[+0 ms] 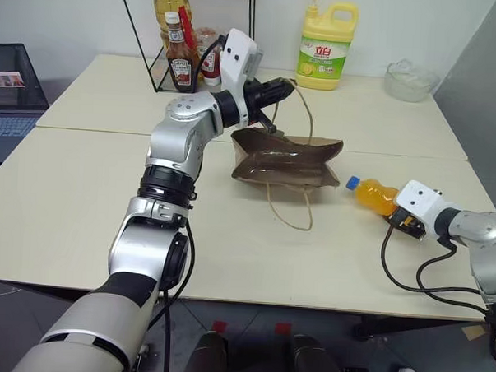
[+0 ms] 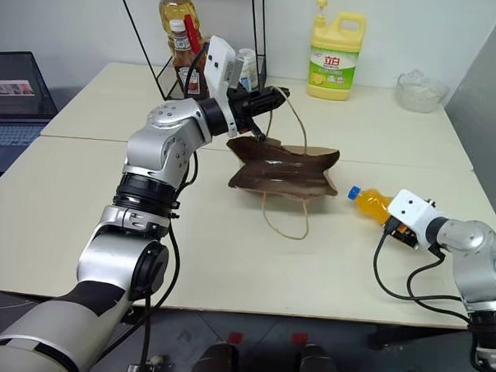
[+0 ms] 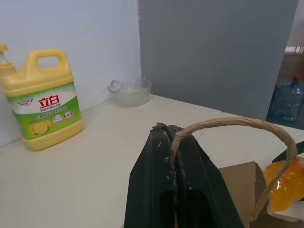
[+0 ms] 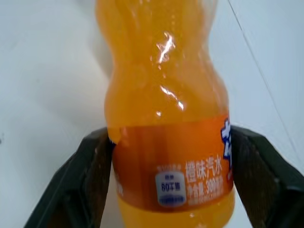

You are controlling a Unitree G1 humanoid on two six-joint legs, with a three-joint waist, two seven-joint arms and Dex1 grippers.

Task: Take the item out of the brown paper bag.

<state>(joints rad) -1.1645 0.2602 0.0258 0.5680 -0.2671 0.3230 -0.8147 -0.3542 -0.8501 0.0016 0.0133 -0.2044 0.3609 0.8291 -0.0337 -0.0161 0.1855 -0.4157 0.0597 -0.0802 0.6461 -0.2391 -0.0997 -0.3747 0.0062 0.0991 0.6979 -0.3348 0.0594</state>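
Soda bottle (image 1: 373, 195), orange with a blue cap, lies on its side outside the brown paper bag (image 1: 287, 163), just beside the bag's right edge on the table (image 1: 82, 203). The right end effector (image 4: 171, 175) has its two black fingers clamped on either side of the bottle's labelled lower part; whether the bottle rests fully on the table or is held slightly clear of it cannot be told.

The bag sits near the middle of the table, crumpled and sagging, one loop handle trailing toward the near edge. Its other handle (image 3: 228, 124) is pinched in the left end effector (image 3: 173, 142), whose fingers are pressed together on the cord, holding it up above the bag.

So the main part of the task looks done: the item is out of the bag. What seems left is letting go of the bottle and the handle.

Behind the bag stand a yellow detergent jug (image 1: 326, 49), a glass bowl (image 1: 410, 80) and a wire rack with sauce bottles (image 1: 181, 61).
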